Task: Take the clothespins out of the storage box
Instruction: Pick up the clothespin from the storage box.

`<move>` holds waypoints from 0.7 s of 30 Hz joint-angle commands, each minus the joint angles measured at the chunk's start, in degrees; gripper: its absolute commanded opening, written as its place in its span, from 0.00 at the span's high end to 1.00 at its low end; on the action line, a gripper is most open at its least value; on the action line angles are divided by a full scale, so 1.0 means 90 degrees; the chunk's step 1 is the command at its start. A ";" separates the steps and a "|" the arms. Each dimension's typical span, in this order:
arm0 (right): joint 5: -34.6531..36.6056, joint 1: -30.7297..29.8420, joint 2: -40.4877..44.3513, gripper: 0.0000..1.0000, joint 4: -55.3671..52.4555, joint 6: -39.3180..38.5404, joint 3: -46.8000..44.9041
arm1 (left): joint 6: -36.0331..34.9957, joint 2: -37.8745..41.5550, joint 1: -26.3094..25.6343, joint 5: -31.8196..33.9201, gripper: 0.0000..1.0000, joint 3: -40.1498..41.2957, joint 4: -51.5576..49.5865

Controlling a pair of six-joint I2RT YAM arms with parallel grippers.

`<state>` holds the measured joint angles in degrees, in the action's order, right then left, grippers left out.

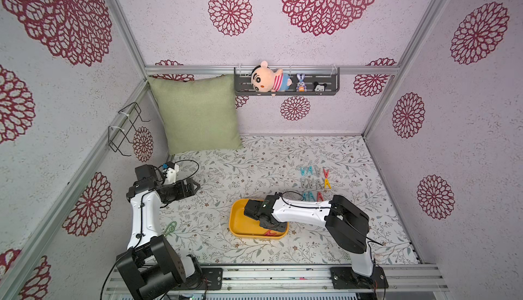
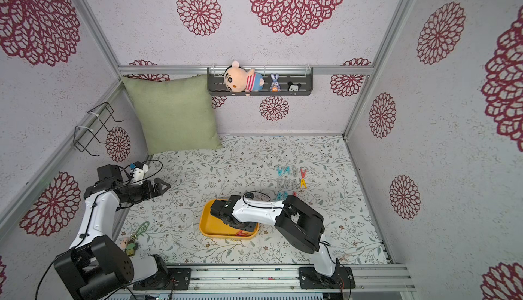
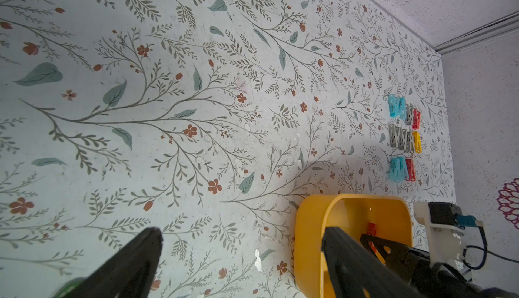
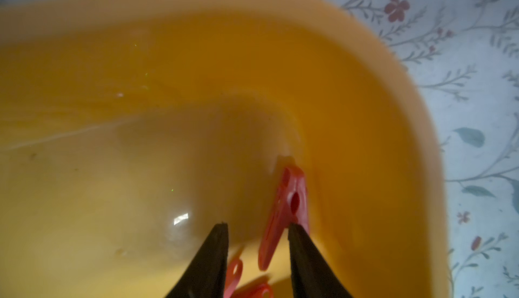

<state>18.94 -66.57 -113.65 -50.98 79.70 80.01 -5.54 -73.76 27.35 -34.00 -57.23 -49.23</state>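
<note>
right gripper [image 4: 257, 227] in box [image 4: 196, 57]
jaws stood part open astride a red pin [image 4: 292, 195], not clamped; left gripper [image 3: 241, 233] gaped wide, empty, well apart from box.

Green cushion [image 1: 198, 114] in the far corner; plush doll [image 1: 268, 80] on grey shelf [image 1: 331, 90].

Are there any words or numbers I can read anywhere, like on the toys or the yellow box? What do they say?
None: no word, number, brand or sign can be read in any view.
The storage box is plain yellow, with no label.
The clothespins show no print.
The toys on the shelf have faces but no letters that show.
</note>
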 commanded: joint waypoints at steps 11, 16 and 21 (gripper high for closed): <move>-0.0161 0.0186 0.0100 0.71 0.1467 -0.0803 -0.0314 | -0.0009 0.0041 -0.0030 -0.0080 0.03 -0.0155 -0.0094; -0.0161 0.0189 0.0209 0.75 0.1955 -0.1353 -0.0300 | -0.0009 0.0041 -0.0026 -0.0070 0.03 -0.0154 -0.0082; 0.0006 0.0189 0.0324 0.74 0.1853 -0.1647 -0.0136 | -0.0009 0.0041 -0.0028 -0.0070 0.03 -0.0154 -0.0086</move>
<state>17.82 -65.14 -112.71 -34.13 68.07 77.47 -5.54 -73.76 27.35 -34.00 -57.23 -49.28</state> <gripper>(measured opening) 0.256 0.974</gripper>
